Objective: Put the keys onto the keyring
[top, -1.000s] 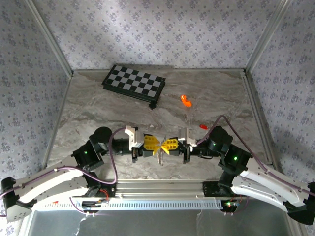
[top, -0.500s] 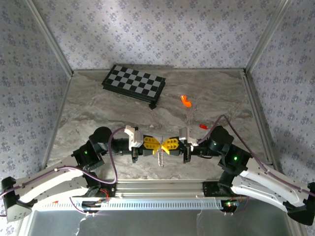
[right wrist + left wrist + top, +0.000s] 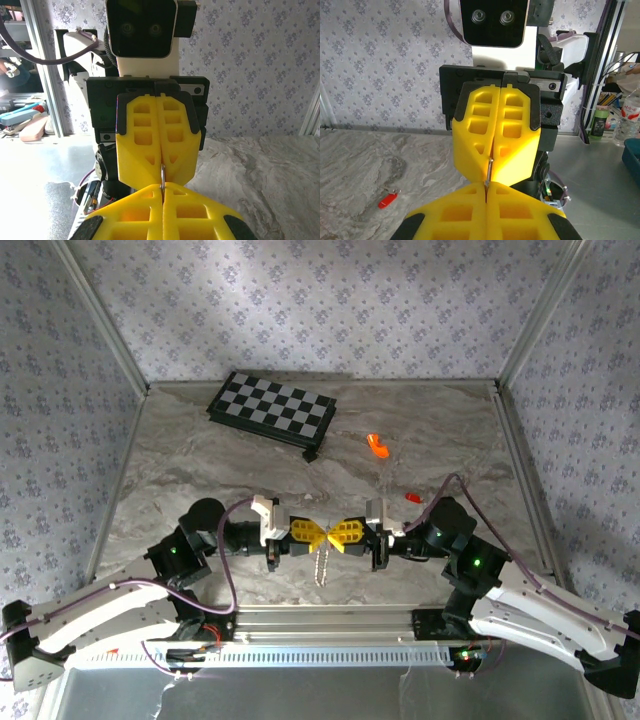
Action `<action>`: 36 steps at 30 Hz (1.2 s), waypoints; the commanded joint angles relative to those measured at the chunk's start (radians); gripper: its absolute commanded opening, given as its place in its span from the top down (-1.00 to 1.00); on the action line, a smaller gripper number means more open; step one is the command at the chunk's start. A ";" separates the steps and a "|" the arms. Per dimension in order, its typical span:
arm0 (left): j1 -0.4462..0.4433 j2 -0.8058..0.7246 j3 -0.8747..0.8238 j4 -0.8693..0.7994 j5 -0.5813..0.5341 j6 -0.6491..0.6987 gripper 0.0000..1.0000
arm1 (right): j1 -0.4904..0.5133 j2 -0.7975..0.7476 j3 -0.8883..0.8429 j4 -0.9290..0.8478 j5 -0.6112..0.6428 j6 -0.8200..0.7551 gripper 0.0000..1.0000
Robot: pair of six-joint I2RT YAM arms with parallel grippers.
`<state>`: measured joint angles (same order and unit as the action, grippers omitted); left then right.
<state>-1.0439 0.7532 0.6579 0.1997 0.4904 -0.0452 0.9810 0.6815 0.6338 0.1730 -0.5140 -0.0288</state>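
My left gripper [image 3: 321,536] and right gripper [image 3: 334,536] meet tip to tip above the table's near middle. Both are shut on the silver keyring [image 3: 489,171], pinched edge-on between the two pairs of yellow fingers. The ring's short chain [image 3: 320,568] hangs down below them. In the right wrist view the keyring [image 3: 163,174] shows as a thin metal loop between my own shut tips [image 3: 162,188] and the left gripper's fingers [image 3: 145,150]. One red key [image 3: 412,498] lies on the table behind the right wrist, also seen as the key [image 3: 387,200] in the left wrist view.
A black-and-white chequered board [image 3: 272,410] lies at the back left. A bright orange piece [image 3: 377,445] sits on the marble right of it. Metal frame posts and patterned walls close in the table on three sides.
My left gripper's jaws have closed onto the keyring. The hanging chain has swung slightly left and lower. The right gripper has stayed shut on the ring.
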 commanded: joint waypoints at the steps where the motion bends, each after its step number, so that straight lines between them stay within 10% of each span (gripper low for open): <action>1: -0.008 -0.018 0.024 0.057 0.030 -0.012 1.00 | -0.002 -0.002 -0.009 0.029 -0.021 0.019 1.00; 5: -0.007 -0.015 0.028 0.047 0.022 -0.007 1.00 | 0.001 -0.003 0.007 -0.008 -0.020 0.009 0.96; 23: -0.008 -0.043 -0.006 -0.130 -0.177 0.053 1.00 | -0.121 0.002 0.228 -0.541 0.313 0.125 -0.97; 36: -0.008 -0.048 -0.053 -0.157 -0.207 0.022 1.00 | -0.575 0.158 0.316 -0.811 0.329 0.278 -0.99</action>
<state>-1.0477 0.7265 0.6010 0.0227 0.2947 -0.0101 0.4652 0.8249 0.9257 -0.5571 -0.1757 0.1917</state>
